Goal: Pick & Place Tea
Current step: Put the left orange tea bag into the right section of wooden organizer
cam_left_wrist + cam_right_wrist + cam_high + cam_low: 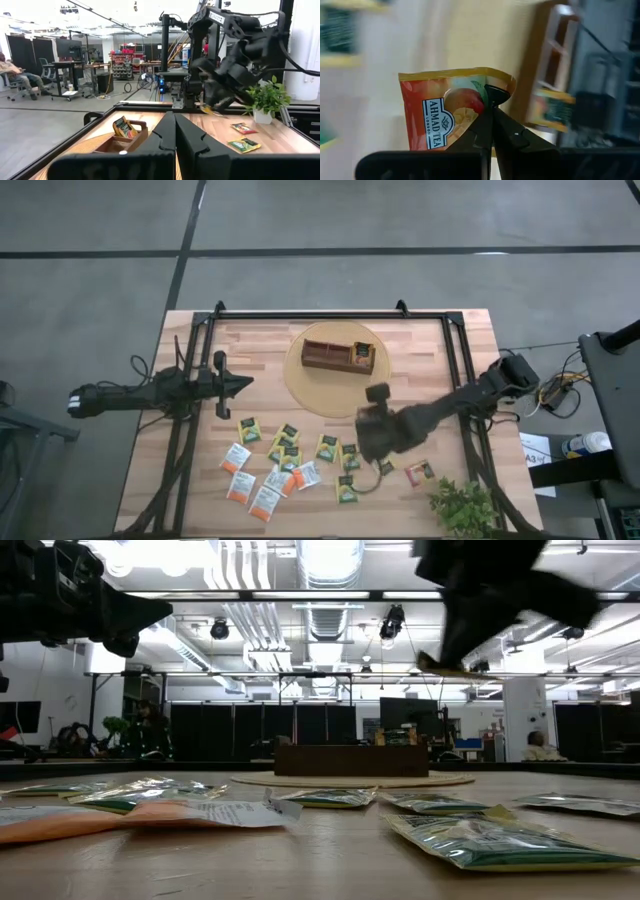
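My right gripper (368,438) is shut on an orange-red tea packet (445,120), high over the table's middle right. Seen from table height, that packet (450,668) shows edge-on under the gripper (470,640). Several more tea packets (290,460), white-and-orange and yellow-green, lie flat on the near half of the table. The brown wooden tray (338,355) rests on a round board (300,385) at the far middle, with packets standing in one end compartment (362,352). My left gripper (240,383) waits shut at the table's left, raised and level. My right gripper pinches the orange-red packet between its two fingers at one side edge, close to a corner (481,102). The fingers slant down at it from the table's right. The packet is lifted clear of the table and sticks out beyond the fingertips.
A small potted plant (465,505) stands at the near right corner. Black frame rails (455,370) run along both sides and the far edge. One orange-red packet (420,472) lies near the plant. Bare wood shows on the far left of the table.
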Controlling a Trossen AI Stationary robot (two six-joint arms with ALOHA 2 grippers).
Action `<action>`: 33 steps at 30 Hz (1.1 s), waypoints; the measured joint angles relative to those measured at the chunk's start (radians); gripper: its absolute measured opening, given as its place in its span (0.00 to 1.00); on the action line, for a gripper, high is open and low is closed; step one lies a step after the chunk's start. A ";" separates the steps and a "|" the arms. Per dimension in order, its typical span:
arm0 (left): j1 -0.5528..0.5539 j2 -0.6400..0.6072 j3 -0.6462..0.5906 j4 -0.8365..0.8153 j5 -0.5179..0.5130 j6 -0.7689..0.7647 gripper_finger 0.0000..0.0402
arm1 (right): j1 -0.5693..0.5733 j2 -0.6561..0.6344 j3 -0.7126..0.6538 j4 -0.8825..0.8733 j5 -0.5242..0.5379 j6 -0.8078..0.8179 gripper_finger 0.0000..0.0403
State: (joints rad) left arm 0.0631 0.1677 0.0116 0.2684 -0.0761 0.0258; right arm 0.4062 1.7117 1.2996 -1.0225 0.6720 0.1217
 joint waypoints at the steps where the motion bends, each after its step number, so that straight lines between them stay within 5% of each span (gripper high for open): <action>1: 0.000 0.000 0.000 0.000 0.000 0.000 0.00 | -0.020 0.000 0.008 0.001 0.025 0.000 0.02; 18: 0.000 0.000 0.000 0.000 0.000 0.000 0.00 | -0.391 0.038 0.005 0.161 0.301 -0.083 0.02; 33: 0.000 0.000 0.000 -0.001 0.000 0.000 0.00 | -0.475 0.193 0.004 0.274 0.432 -0.171 0.02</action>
State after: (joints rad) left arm 0.0631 0.1677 0.0116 0.2676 -0.0762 0.0261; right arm -0.0687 1.9048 1.3035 -0.7484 1.1041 -0.0496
